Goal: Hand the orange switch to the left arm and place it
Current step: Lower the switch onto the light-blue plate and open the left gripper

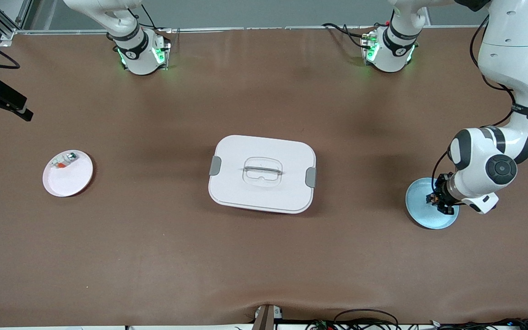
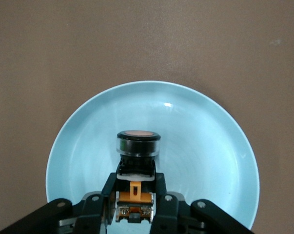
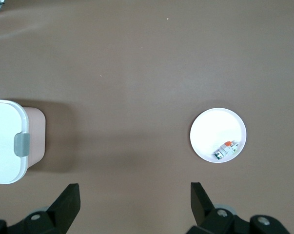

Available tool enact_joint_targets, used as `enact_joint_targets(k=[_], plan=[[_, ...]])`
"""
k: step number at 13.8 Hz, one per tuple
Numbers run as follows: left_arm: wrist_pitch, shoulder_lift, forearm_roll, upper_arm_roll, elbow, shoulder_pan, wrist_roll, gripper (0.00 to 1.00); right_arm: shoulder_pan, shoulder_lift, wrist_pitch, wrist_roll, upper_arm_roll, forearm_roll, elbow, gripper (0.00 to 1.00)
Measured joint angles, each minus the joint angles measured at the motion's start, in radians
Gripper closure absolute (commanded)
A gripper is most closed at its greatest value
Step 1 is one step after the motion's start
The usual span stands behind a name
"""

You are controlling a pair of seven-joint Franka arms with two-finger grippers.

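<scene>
The left claw (image 2: 135,195) was clamped tight on the switch (image 2: 138,151), its fingers (image 2: 162,192) pinching the black body just below the round orange face, low over the middle of the blue plate (image 2: 205,141). In the front view that plate sat at about 3 o'clock from the box (image 1: 262,173), well apart from it, at the left arm's end of the counter (image 1: 264,266).

I judged this to be the put-down step: the switch was about to be let go, but whether it had touched the plate could not be told. The next move would call for opening the claw and leaving the switch on the blue plate.

The right claw (image 3: 134,204) stood wide open and empty, waiting over bare counter between the box and the white plate (image 1: 68,173); that plate, at about 9 o'clock from the box, held a small whitish part (image 1: 64,161) with a red bit.

In the front view the left arm's claw showed beside its wrist, with a bit of the switch between the fingers. The right claw was at the far left edge of that view, and its own camera cut the fingers off at the edge. The box's contents were hidden under the lid.
</scene>
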Motion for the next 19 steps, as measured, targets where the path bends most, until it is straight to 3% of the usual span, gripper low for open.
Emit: enact_joint_targets(k=[8,9,11,12,13,19], plan=[[0.0,0.008,0.0,-0.002,0.0,0.0,0.0,1.0,0.0,0.0,-0.001,-0.001,0.0,-0.019,0.0,0.0],[0.0,0.01,0.0,-0.003,0.0,0.0,0.0,0.86,0.0,0.0,-0.001,-0.001,0.0,-0.019,0.0,0.0],[0.0,0.011,0.0,-0.003,0.0,0.0,0.0,0.5,0.0,0.0,-0.001,-0.001,0.0,-0.019,0.0,0.0],[0.0,0.011,0.0,-0.003,0.001,0.0,0.0,0.28,0.0,0.0,-0.001,-0.001,0.0,-0.019,0.0,0.0],[0.0,0.011,0.0,-0.003,0.003,0.0,0.0,0.01,0.0,0.0,-0.001,-0.002,0.0,-0.019,0.0,0.0],[0.002,0.011,0.0,-0.006,0.03,-0.008,-0.057,0.0,0.0,0.0,-0.001,-0.002,0.0,-0.019,0.0,0.0]])
